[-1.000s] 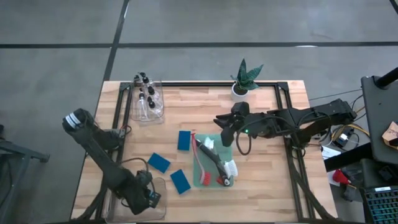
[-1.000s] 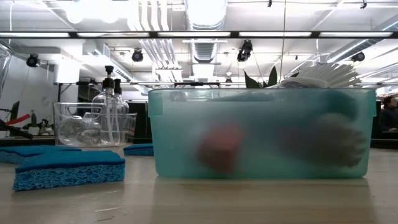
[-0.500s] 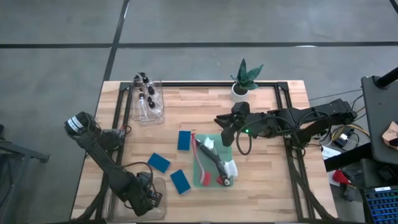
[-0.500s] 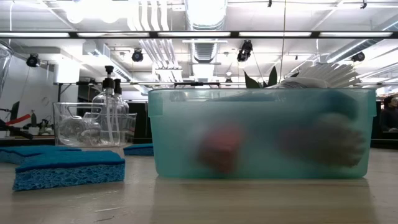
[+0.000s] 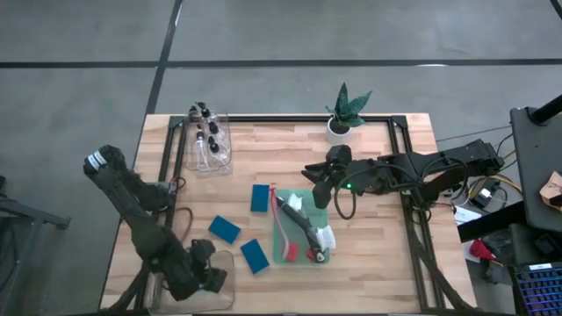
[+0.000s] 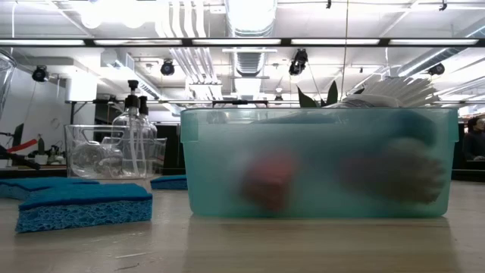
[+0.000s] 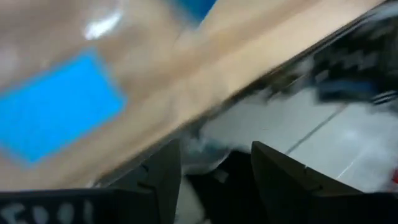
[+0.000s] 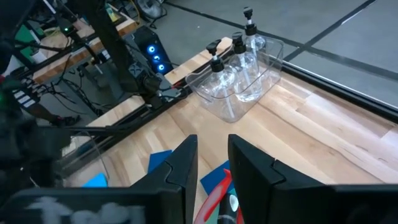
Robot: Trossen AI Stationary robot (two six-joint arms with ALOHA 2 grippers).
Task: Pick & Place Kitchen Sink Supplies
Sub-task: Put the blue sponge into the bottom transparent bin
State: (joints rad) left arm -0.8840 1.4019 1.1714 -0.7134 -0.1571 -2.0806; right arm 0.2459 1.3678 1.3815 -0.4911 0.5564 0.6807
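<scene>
Three flat blue sponges (image 5: 260, 197) (image 5: 225, 230) (image 5: 255, 255) lie on the wooden table left of a green bin (image 5: 285, 241) that holds red and black brushes (image 5: 303, 230). Clear bottles with black tops (image 5: 207, 140) stand in a clear bin at the far left. My left gripper (image 5: 209, 274) hangs open over a clear bin (image 5: 226, 262) at the near left edge. Its blurred wrist view shows a blue sponge (image 7: 56, 115) below it, with nothing between the fingers. My right gripper (image 5: 318, 195) hovers over the green bin's far end, fingers a little apart (image 8: 212, 146) and empty.
A potted green plant (image 5: 344, 112) stands at the far edge, right of centre. A black frame (image 5: 180, 149) runs around the table's rim. In the low view the green bin (image 6: 318, 163) fills the middle, with a sponge (image 6: 83, 205) to its left.
My left gripper has risen above the clear bin at the near left edge, and its arm has swung a little toward the table's left edge. The sponges on the table, the bins and my right arm have kept still.
</scene>
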